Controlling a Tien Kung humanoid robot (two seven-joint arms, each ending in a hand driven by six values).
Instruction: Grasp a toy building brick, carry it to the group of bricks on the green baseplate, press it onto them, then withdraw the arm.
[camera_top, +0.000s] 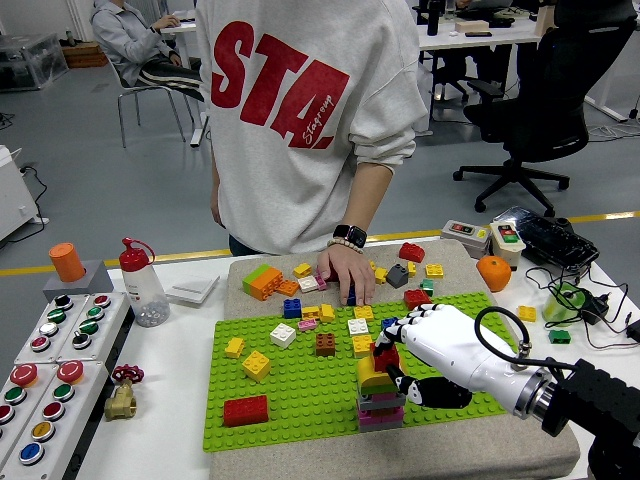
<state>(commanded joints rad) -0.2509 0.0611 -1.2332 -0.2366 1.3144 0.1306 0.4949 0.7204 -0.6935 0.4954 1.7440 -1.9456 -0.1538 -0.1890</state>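
On a white table (190, 340) in an office, the robot's white right hand (425, 350) is clasping a small red plastic brick (385, 355) atop the stacked bricks (380, 395) on the green studded baseplate (300, 390). A person's hand (345, 275) is sorting loose bricks beyond. The brick is looking light, rigid and slick, best pinched by its sides.

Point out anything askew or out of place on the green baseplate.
The red brick at the top of the brick stack sits tilted, not flush, with the right hand gripping it. A person's hand rests among the loose bricks beyond the green baseplate.
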